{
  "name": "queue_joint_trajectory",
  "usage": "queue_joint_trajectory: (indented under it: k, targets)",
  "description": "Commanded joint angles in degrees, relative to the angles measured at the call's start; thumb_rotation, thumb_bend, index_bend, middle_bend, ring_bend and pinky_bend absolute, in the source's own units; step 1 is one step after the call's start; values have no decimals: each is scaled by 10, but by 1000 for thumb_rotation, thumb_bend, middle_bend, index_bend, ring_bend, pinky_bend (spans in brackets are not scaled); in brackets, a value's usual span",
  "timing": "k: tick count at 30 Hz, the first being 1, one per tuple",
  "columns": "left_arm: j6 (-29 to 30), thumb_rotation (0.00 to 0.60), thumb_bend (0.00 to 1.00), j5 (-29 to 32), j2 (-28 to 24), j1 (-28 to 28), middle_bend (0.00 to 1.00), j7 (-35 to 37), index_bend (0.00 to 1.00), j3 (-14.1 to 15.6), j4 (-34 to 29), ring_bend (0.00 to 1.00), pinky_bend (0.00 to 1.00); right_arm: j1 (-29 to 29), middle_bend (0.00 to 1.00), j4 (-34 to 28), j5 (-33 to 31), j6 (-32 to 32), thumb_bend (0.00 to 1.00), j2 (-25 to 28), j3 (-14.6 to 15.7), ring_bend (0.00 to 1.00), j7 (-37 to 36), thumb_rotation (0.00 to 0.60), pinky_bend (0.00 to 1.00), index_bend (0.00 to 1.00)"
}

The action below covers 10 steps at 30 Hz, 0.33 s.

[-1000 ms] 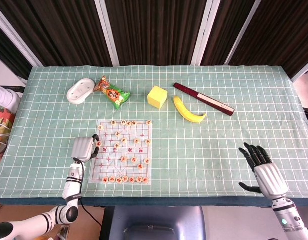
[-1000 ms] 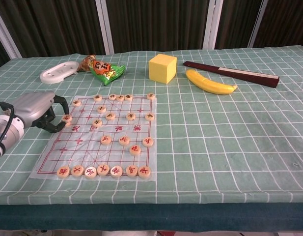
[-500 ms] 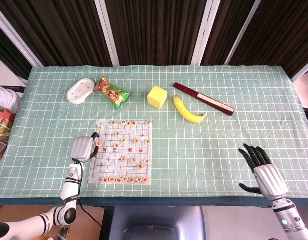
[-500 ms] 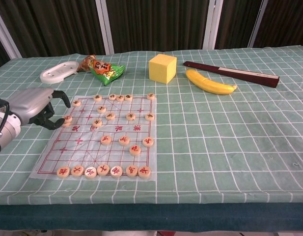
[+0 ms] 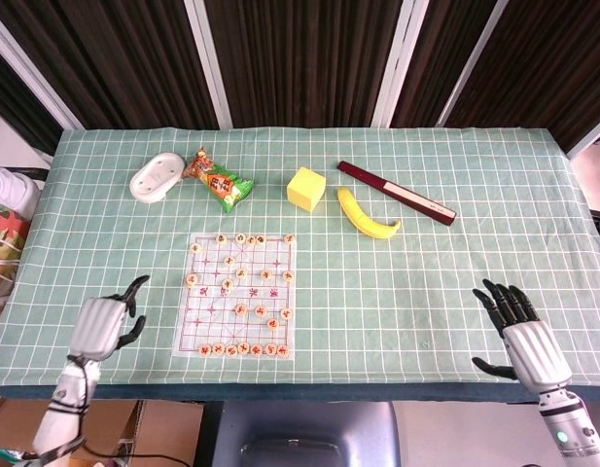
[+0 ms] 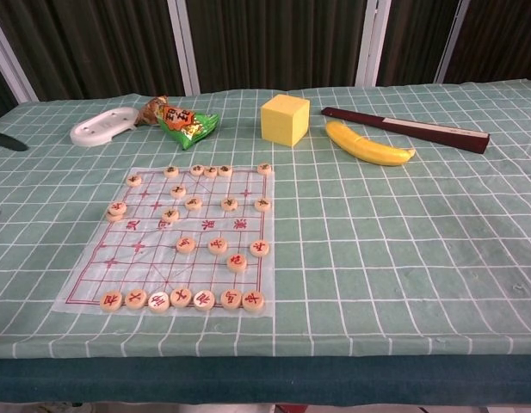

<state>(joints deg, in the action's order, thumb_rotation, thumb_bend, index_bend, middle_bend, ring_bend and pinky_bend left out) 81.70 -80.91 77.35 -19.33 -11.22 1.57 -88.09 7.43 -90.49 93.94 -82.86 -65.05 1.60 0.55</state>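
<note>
The left hand point(image 5: 107, 324) has moved away from the chess board point(image 5: 239, 295). A second ago it was touching a chess piece point(image 5: 192, 280) at the left edge of the board; now it is well apart from the board, to its left, near the front edge of the table, with fingers spread and holding nothing. The piece stays on the left edge of the board. The right hand point(image 5: 526, 336) remains far to the right of the board, fingers spread, empty, at about the same height as before. The banana point(image 5: 366, 215) and yellow block point(image 5: 306, 188) behind the board have not moved.
</note>
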Motion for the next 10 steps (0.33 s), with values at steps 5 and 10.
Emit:
queue_joint_trajectory:
  k: [5, 10]
  targets:
    - [96, 600, 382, -80, -68, 94, 0, 128, 0, 59, 19, 0, 128, -3, 0, -10, -1, 1, 189, -1, 1, 0, 21, 600, 0, 0]
    - [103, 600, 388, -82, -59, 105, 0, 108, 0, 47, 31, 0, 125, -7, 0, -9, 4, -6, 189, -1, 2, 0, 23, 600, 0, 0]
